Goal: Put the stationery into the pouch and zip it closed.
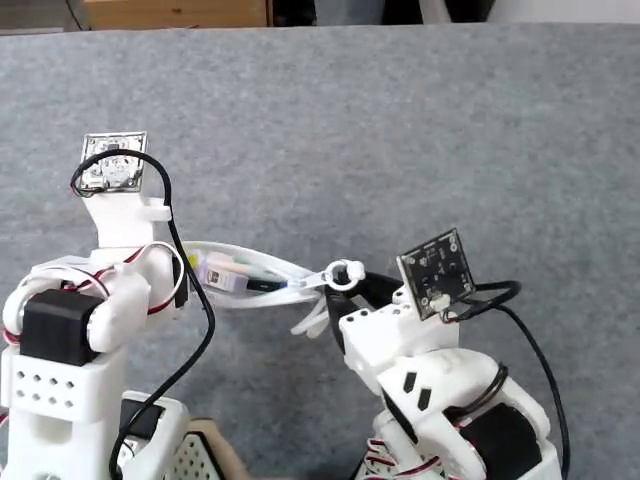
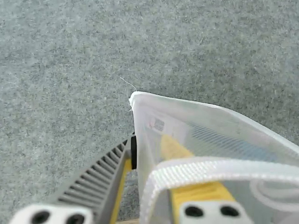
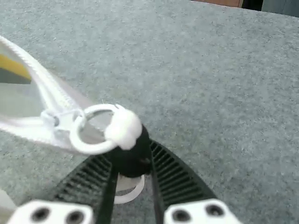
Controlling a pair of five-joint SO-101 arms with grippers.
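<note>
Over grey table (image 1: 400, 120), right hand (image 3: 132, 157) pinches zip ring (image 3: 88, 148); left hand (image 2: 147, 144) seemingly clamps pouch (image 2: 210, 135).

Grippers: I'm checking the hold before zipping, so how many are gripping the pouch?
2. The left gripper clamps the pouch at one end; the right gripper pinches the zipper pull ring at the other end.

Held pouch (image 1: 250, 278) across the middle, mat (image 1: 400, 120) beyond

grey felt tabletop (image 1: 400, 130) w/ wooden box (image 1: 175, 12) at far edge, left of centre
</note>
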